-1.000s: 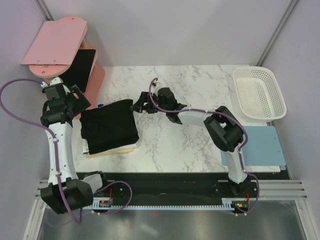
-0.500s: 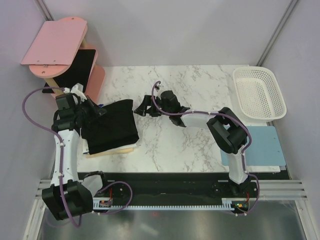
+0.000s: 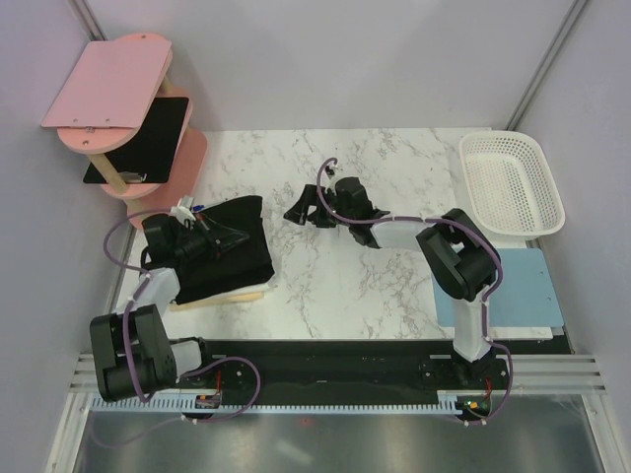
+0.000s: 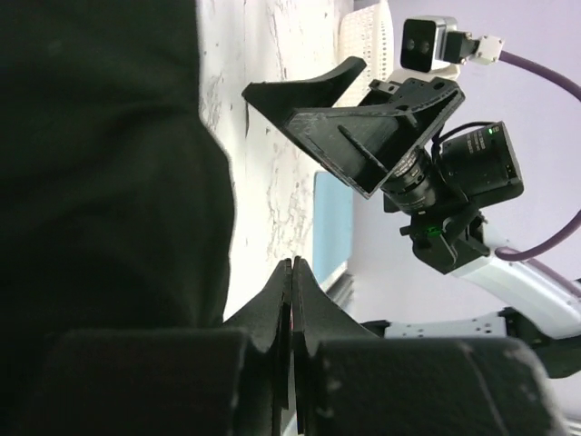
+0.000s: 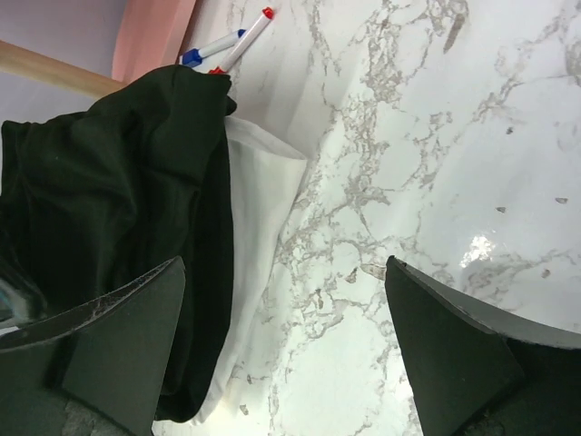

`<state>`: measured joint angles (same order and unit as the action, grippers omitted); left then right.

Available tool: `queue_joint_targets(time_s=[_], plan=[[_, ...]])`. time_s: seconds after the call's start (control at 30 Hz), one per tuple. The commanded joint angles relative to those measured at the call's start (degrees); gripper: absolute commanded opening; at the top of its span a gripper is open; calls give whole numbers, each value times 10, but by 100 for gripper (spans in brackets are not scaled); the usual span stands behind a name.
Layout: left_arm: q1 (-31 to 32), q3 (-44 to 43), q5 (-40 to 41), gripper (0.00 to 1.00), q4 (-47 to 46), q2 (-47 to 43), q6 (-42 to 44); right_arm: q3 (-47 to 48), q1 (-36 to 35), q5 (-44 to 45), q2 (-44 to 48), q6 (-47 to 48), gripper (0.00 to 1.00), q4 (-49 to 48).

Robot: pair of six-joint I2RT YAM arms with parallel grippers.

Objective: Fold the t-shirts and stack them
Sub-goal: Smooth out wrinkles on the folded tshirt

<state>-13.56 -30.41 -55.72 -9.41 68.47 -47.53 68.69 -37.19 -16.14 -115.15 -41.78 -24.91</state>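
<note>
the black t-shirts (image 3: 246,268) lie as a folded stack at the left of the marble counter (image 3: 375,286), in the middle left of the top view. a white layer (image 5: 263,182) and a tan sheet (image 3: 212,301) peek out along the stack's lower edge. the left end effector (image 3: 235,239) lies low over the top of the stack, pointing toward the frame's right. in the left wrist view its fingers (image 4: 281,295) are pressed flat together just beside the edge of the dark fabric, which fills the left half of that frame.

the right end effector (image 3: 299,210) hovers over bare marble near the centre of the top view, apart from the stack's upper right corner. its fingers (image 5: 109,336) are spread wide at the lower corners of the right wrist view.

two pens (image 5: 231,41) with blue and red caps stick out by the stack's top corner. a pink shelf (image 3: 118,79) stands at the upper left, with a black board (image 3: 148,138) on a lower tier. a white basket (image 3: 513,182) sits at the upper right, above a light blue mat (image 3: 518,286).
</note>
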Motion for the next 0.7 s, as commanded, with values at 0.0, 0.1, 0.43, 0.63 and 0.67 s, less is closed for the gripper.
queue_joint_targets(time_s=[0.0,0.1,0.43,0.63,0.67], plan=[[-1,40,-36,2,-175,38,-109,-11,6,-10,27,3,98,-31],[-1,52,-29,2,-186,62,-114,-14,12,-11,25,2,98,-32],[-99,113,-18,2,-166,126,-105,-18,24,-18,14,-4,98,-27],[-123,89,-4,2,-44,126,-21,-14,26,-22,5,-14,98,-31],[-122,86,-3,2,-42,125,-13,-14,26,-24,3,-15,98,-33]])
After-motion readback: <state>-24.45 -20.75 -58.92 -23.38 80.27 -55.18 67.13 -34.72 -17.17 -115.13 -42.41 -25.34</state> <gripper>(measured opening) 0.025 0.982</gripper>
